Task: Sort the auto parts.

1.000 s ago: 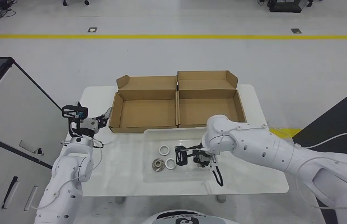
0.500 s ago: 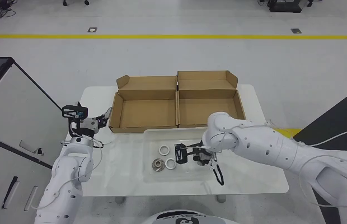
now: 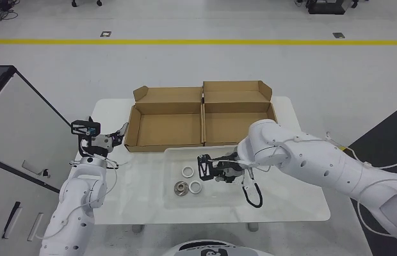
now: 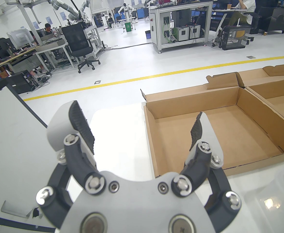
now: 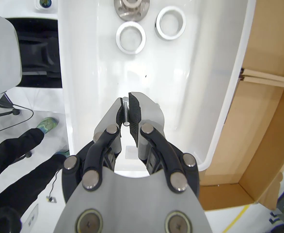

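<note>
My right gripper (image 5: 126,104) (image 3: 203,168) hangs above the white tray (image 5: 231,78) (image 3: 275,192), shut on a small threaded bolt (image 5: 125,112) pinched between its pads. On the tray floor lie a grey metal flange (image 5: 131,1) (image 3: 180,188) and two silver rings (image 5: 130,37) (image 5: 171,22), also seen from the top as white rings (image 3: 187,171) (image 3: 194,187). My left gripper (image 4: 142,127) (image 3: 120,131) is open and holds nothing, at the table's left side beside the left cardboard box (image 4: 217,127) (image 3: 165,125).
Two open cardboard boxes stand side by side behind the tray, the right box (image 3: 240,121) next to the left one. A white table (image 3: 134,185) carries everything. A grey panel (image 3: 19,121) stands left of the table.
My right gripper has risen off the tray floor with the bolt and shifted slightly towards the boxes. The left arm has stayed still.
</note>
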You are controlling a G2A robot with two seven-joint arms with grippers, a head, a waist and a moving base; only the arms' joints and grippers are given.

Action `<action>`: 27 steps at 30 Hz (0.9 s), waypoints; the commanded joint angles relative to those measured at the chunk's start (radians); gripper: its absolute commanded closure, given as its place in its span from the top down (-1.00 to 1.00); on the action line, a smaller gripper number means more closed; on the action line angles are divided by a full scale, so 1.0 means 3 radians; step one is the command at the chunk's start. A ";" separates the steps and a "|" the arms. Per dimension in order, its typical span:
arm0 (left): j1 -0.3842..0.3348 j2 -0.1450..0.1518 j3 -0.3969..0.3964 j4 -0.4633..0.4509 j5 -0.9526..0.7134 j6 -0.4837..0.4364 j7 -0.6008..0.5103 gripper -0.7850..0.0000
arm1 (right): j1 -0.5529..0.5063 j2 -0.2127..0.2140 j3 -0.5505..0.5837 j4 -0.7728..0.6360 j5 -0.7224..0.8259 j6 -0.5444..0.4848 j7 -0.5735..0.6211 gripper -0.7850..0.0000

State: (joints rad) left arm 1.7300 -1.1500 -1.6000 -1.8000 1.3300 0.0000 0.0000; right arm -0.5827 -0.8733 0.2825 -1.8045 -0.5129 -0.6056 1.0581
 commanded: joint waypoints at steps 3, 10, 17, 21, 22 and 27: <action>0.0000 0.0000 0.0000 0.0000 0.0000 0.0000 0.0000 1.00 | 0.0004 -0.0003 -0.0005 0.0003 0.0004 0.0005 0.0064 -1.00; 0.0000 0.0000 0.0000 0.0000 0.0000 0.0000 0.0000 1.00 | 0.0004 -0.0003 -0.0005 0.0003 0.0004 0.0005 0.0064 -1.00; 0.0000 0.0000 0.0000 0.0000 0.0000 0.0000 0.0000 1.00 | -0.0169 0.0048 0.0261 0.0260 0.0032 -0.0129 -0.0734 -1.00; 0.0000 0.0000 0.0000 0.0000 0.0000 0.0000 0.0000 1.00 | -0.0293 0.0138 0.0462 0.0396 0.0090 -0.0395 -0.1069 -1.00; 0.0000 0.0000 0.0000 0.0000 0.0000 0.0000 0.0000 1.00 | -0.0329 0.0161 0.0507 0.0422 0.0095 -0.0479 -0.1142 -1.00; 0.0000 0.0000 0.0000 0.0000 0.0000 0.0000 0.0000 1.00 | -0.0530 0.0256 0.0737 0.0574 0.0205 -0.0931 -0.1630 -1.00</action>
State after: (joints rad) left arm 1.7300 -1.1500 -1.6000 -1.8000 1.3300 0.0000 0.0000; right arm -0.7332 -0.8003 0.4931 -1.6401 -0.4564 -0.8599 0.5934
